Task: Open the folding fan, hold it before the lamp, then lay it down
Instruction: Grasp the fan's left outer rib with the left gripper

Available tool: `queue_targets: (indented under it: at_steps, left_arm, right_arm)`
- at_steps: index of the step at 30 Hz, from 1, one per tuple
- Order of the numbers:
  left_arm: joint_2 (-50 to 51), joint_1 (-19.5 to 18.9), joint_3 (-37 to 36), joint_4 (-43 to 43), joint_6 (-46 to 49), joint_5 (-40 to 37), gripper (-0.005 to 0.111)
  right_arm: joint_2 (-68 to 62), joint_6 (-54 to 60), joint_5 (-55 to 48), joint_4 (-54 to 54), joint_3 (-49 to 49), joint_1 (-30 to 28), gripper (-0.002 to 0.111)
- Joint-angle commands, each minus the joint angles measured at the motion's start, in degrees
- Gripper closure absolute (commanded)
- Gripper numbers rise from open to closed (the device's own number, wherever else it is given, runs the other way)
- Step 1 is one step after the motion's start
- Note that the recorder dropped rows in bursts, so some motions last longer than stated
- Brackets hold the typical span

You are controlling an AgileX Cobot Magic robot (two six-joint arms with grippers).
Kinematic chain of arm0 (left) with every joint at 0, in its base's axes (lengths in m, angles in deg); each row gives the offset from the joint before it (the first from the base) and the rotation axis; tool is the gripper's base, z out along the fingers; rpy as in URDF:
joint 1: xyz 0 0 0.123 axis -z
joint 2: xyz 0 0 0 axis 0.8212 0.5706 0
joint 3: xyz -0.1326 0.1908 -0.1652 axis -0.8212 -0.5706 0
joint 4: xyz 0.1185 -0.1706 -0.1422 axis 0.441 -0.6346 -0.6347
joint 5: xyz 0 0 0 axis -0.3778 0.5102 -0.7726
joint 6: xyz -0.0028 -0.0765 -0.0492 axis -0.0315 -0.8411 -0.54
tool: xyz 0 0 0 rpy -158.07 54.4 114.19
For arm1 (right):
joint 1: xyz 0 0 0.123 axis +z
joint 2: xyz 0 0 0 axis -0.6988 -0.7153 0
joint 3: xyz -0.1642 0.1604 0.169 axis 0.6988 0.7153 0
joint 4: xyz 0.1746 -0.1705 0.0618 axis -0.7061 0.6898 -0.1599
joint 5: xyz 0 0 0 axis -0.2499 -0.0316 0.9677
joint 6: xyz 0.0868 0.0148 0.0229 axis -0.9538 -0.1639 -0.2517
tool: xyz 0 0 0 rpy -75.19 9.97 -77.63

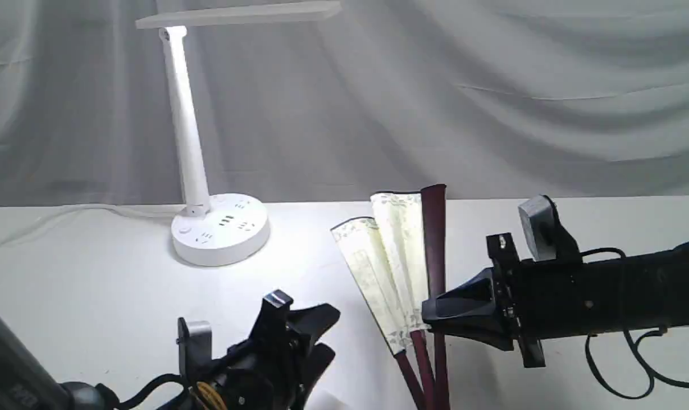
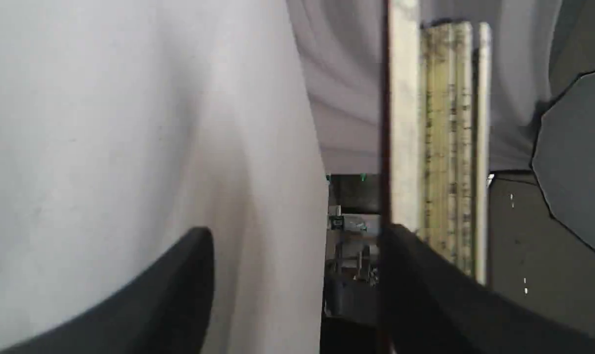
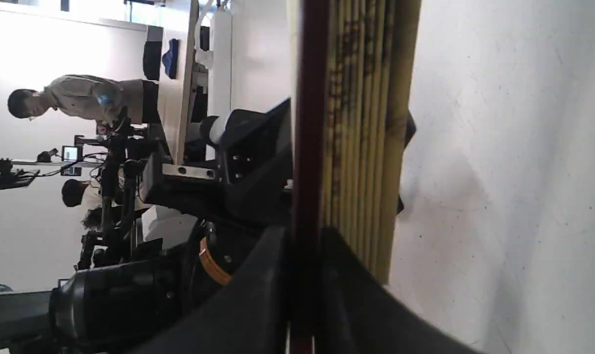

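At the upper left of the exterior frame, the lamp (image 1: 188,142) is standing lit on the worktop (image 1: 94,273), with its bar head stretching toward the top centre. At the lower left, the left end effector (image 1: 322,336) is hovering with its fingers spread apart and gripping nothing. Its wrist view is showing stacked pleats just beyond one finger.

Right of centre, the folding fan (image 1: 390,256) is standing roughly upright and splaying into only a narrow wedge. Two cream pleated sections are leaning left of a dark maroon guard. The right end effector (image 1: 435,316), reaching in from the right edge, is clamping that guard.

By my reading, the opening is only beginning, since most pleats are lying packed together. The fan is sitting to the right of the lamp, not before it. Full spreading, presenting and laying down are all remaining.

I am counting one lamp, one fan and two end effectors, one of them holding.
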Motion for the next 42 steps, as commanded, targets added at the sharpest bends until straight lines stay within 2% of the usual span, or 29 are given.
queue_targets:
  at_steps: [1,5,10,20,32,42]
  left_arm:
    - [1.93,-2.13,3.76,10.24,-3.31,0.59,0.056]
    - [2.25,-4.90,7.37,14.74,-3.99,0.59,0.056]
    - [2.25,-7.07,8.81,14.86,-4.43,0.59,0.056]
    - [2.63,-7.04,15.53,15.67,-5.28,0.59,0.056]
    - [3.61,-7.04,15.54,19.40,-5.91,-0.51,0.056]
    - [3.61,-6.39,15.54,18.91,-5.91,0.59,0.056]
  right_arm:
    - [0.56,1.02,-1.01,0.00,0.25,-0.02,0.108]
    - [0.56,1.02,-1.01,0.66,0.25,-0.02,0.108]
    - [0.45,1.02,-1.01,0.88,0.25,-0.02,0.108]
    - [0.47,1.02,-1.01,-0.28,0.25,-0.02,0.108]
    - [0.47,1.17,-1.01,-1.36,0.25,-0.02,0.108]
    - [0.47,1.17,-1.01,-1.97,0.25,1.29,0.108]
